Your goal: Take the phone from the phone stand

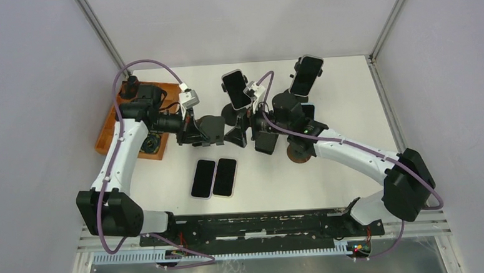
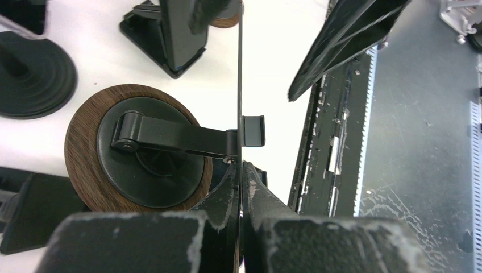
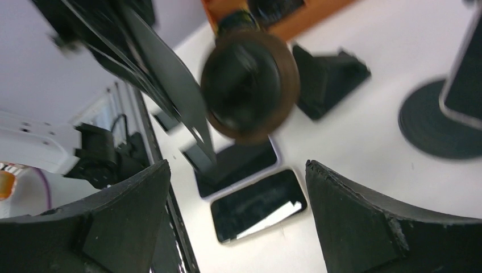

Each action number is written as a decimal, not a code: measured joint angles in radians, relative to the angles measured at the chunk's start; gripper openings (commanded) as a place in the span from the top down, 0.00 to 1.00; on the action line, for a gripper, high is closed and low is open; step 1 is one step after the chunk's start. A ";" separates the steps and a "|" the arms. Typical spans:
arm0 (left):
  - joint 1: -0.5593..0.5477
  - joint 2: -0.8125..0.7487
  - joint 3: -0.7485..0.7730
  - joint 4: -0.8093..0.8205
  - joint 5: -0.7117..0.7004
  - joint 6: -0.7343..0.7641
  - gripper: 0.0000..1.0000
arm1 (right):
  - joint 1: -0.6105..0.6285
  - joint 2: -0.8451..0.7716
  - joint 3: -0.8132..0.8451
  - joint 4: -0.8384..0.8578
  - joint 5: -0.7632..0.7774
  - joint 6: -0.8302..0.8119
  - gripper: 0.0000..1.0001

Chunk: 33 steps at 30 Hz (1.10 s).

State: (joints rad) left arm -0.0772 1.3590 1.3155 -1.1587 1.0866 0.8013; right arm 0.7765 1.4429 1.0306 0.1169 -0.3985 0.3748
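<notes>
My left gripper (image 1: 197, 131) (image 2: 241, 168) is shut on the thin back plate (image 2: 240, 85) of an empty phone stand with a wood-rimmed round base (image 2: 79, 165) (image 1: 211, 124). That stand shows blurred in the right wrist view (image 3: 250, 85). My right gripper (image 1: 265, 140) (image 3: 237, 165) is open and empty above two phones lying flat on the table (image 1: 203, 178) (image 1: 225, 177) (image 3: 258, 206). One phone (image 1: 236, 90) (image 3: 463, 74) stands on a black round-based stand behind the grippers. Another phone (image 1: 306, 75) stands on a stand at the back right.
A black wedge stand (image 1: 236, 134) (image 3: 327, 74) (image 2: 165, 34) sits between the grippers. A second wood-based stand (image 1: 299, 151) lies under the right arm. An orange tray (image 1: 111, 134) with small items is at the left. A black ribbed round base (image 2: 34, 74) is nearby.
</notes>
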 measured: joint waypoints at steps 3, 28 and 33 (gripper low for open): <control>-0.018 0.000 -0.013 -0.027 0.018 0.026 0.98 | 0.002 -0.003 0.030 0.086 -0.034 0.018 0.16; -0.042 0.038 -0.012 -0.098 -0.048 0.138 0.00 | -0.021 0.143 0.032 0.246 -0.208 0.087 1.00; -0.033 -0.001 -0.010 0.014 -0.175 0.072 0.00 | -0.032 0.242 0.066 0.203 -0.183 0.041 1.00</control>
State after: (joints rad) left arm -0.1101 1.3582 1.3056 -1.1446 0.9119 0.8730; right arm 0.7444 1.6848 1.0962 0.3195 -0.5812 0.4156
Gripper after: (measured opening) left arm 0.996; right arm 0.010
